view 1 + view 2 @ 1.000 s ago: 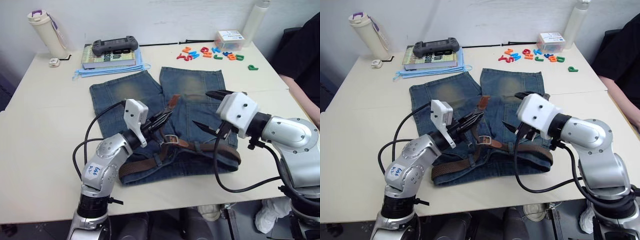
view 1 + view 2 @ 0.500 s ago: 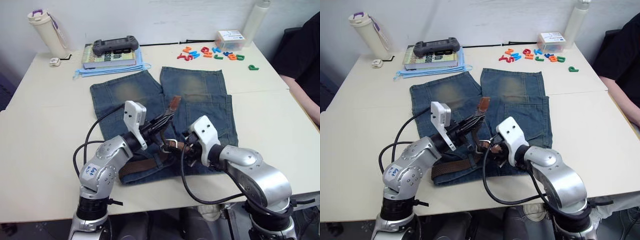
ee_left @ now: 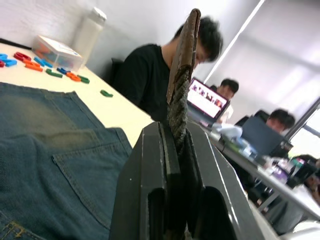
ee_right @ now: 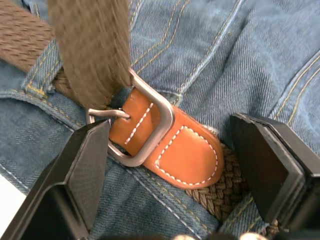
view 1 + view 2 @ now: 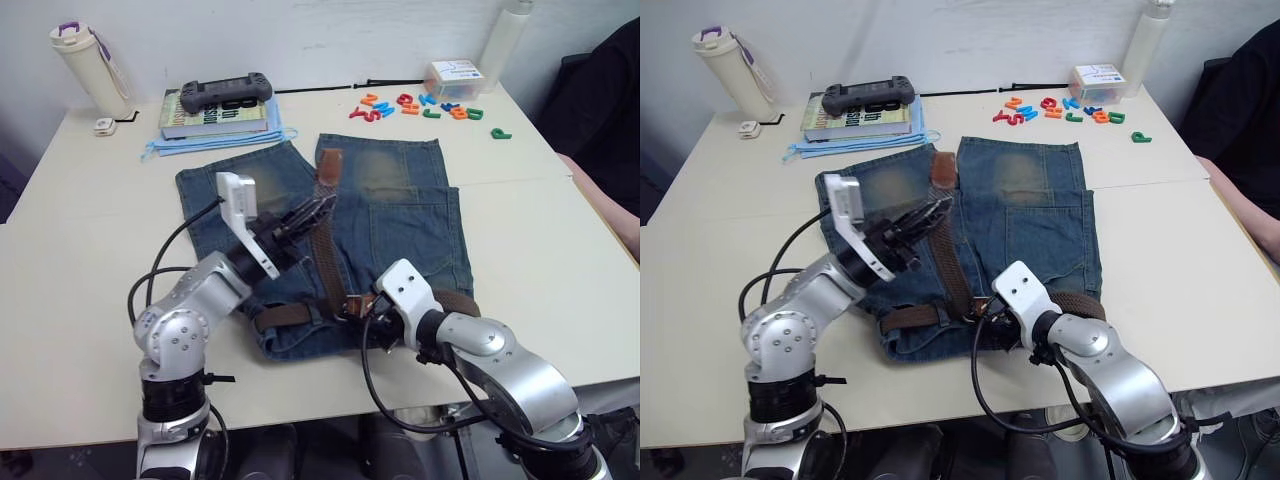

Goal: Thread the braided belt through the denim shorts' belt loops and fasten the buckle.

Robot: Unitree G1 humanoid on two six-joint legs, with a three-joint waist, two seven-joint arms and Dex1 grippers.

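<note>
While the left gripper pinches the belt strap, the buckle lies crosswise between the right gripper's wide-open jaws.

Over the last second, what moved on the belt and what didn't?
The right gripper came down from above the shorts, jaws open around the buckle. The left gripper, shut on the belt, lifted its free end a little higher. The shorts' legs stayed put.

Right end effector spread wide — buckle between its fingers, on denim shorts.
</note>
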